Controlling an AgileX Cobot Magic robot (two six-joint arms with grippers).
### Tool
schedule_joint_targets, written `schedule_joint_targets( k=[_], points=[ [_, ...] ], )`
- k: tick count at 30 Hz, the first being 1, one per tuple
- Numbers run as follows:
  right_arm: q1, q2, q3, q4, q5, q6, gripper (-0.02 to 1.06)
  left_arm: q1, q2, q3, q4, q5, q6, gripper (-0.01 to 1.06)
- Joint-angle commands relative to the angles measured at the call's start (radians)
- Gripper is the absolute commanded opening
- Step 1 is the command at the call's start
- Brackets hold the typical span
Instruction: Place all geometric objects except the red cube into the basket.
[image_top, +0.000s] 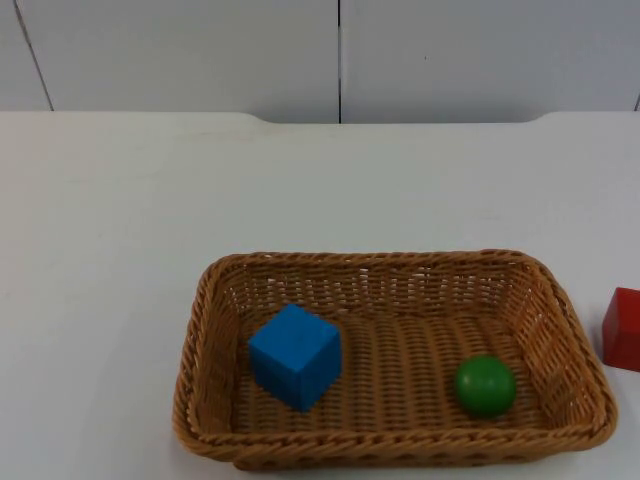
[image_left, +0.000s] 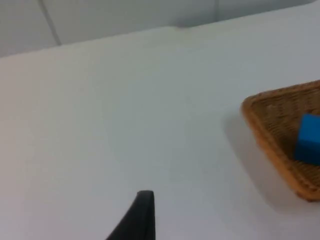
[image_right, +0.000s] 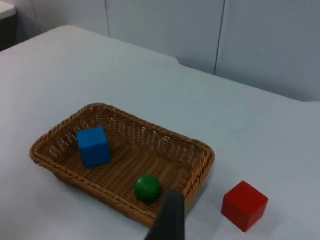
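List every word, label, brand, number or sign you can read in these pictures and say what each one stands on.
None: no readable text, number or sign stands on anything here.
The wicker basket, the blue cube, the green ball and the red cube all have plain, unmarked faces.
The white table and the grey partition wall carry no print either.

No text, label, brand, number or sign can be read anywhere in these views.
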Motion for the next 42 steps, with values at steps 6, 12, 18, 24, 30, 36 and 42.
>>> schedule_joint_targets(
  k=[6, 12, 18, 24, 30, 36, 42],
  points=[
    [0.006, -0.003, 0.041, -0.043, 0.027, 0.022, 0.73, 0.004, -0.004, 0.013, 0.057, 0.011, -0.058, 1.05],
    [0.006, -0.003, 0.145, -0.076, 0.003, 0.127, 0.73, 0.004, -0.004, 0.013, 0.057, 0.011, -0.058, 1.05],
    [0.006, -0.003, 0.147, -0.078, 0.003, 0.110, 0.73, 0.004, -0.004, 0.013, 0.057, 0.011, -0.058, 1.05],
    [0.006, -0.003, 0.147, -0.078, 0.003, 0.104, 0.73, 0.004, -0.004, 0.013, 0.057, 0.011, -0.058, 1.05],
    [0.006, -0.003, 0.149, -0.036, -0.003, 0.038, 0.78, 0.004, -0.004, 0.013, 0.057, 0.011, -0.058, 1.05],
    [0.006, -0.003, 0.150, 0.005, -0.005, -0.025, 1.05, 0.004, -0.004, 0.013, 0.057, 0.011, -0.060, 1.05],
    [0.006, -0.003, 0.150, 0.005, -0.005, -0.025, 1.05, 0.004, -0.004, 0.013, 0.057, 0.011, -0.060, 1.05]
  ],
)
